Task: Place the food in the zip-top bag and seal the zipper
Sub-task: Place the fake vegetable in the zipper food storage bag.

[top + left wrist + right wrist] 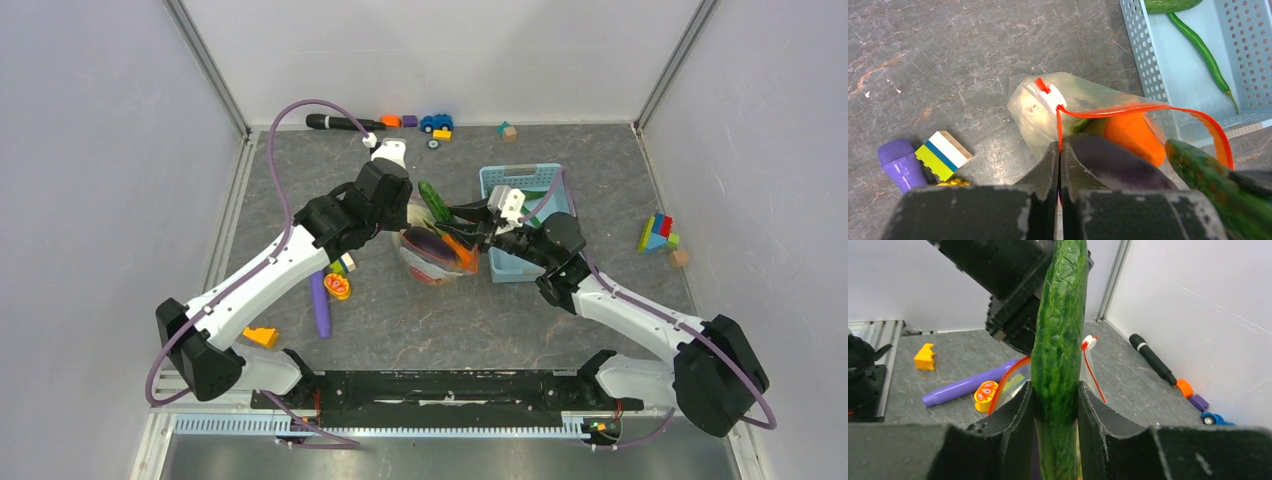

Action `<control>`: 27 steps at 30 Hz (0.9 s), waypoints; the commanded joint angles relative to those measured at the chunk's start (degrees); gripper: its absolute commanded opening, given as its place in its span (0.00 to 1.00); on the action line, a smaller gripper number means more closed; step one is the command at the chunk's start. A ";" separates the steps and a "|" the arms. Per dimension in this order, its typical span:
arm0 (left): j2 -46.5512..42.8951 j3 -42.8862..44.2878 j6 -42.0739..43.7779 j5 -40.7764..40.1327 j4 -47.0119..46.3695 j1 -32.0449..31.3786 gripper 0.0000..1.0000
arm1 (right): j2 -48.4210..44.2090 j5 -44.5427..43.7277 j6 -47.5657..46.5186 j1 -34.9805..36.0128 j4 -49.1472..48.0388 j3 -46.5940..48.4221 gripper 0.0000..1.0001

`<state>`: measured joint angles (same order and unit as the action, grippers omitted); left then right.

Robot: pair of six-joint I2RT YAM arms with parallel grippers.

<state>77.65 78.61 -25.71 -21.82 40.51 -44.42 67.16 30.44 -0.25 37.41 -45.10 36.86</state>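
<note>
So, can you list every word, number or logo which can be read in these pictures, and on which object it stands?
No text can be read in any view.
zip-top bag: a pale patch shows through it, no letters legible.
round yellow piece: a red pattern, not letters.
striped block: plain colour bands only.
black microphone: no marking visible.

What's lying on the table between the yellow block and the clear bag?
A long purple stick and a small round red-and-yellow toy, clearest in the top view.
</note>
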 commanded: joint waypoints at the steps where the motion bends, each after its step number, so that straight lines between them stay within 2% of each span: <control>1: -2.57 0.95 -1.92 0.65 -0.98 0.12 0.02 | 1.28 -2.80 -4.90 0.34 0.80 -0.04 0.06; 7: -2.62 0.83 -1.75 0.47 -0.96 0.17 0.02 | 1.69 -3.65 -8.00 0.25 4.63 -0.32 0.18; 11: -2.66 0.76 -1.77 0.51 -1.05 0.15 0.02 | 1.53 -1.51 -9.53 0.30 8.24 0.68 0.42; 14: -2.53 0.83 -1.77 0.94 -1.09 0.13 0.02 | 1.25 -0.99 -8.74 0.28 8.91 1.64 0.54; 20: -3.00 0.70 -1.68 1.78 -1.05 0.13 0.02 | 1.40 -2.40 -7.86 0.41 11.91 5.48 0.60; 27: -2.97 0.87 -1.69 2.38 -1.06 0.13 0.02 | 2.70 -2.25 -8.56 2.27 12.17 9.84 0.62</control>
<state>76.88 78.59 -25.71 -20.36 40.75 -44.42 68.86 28.16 -8.03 38.22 -32.25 42.11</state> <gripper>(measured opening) 0.033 0.617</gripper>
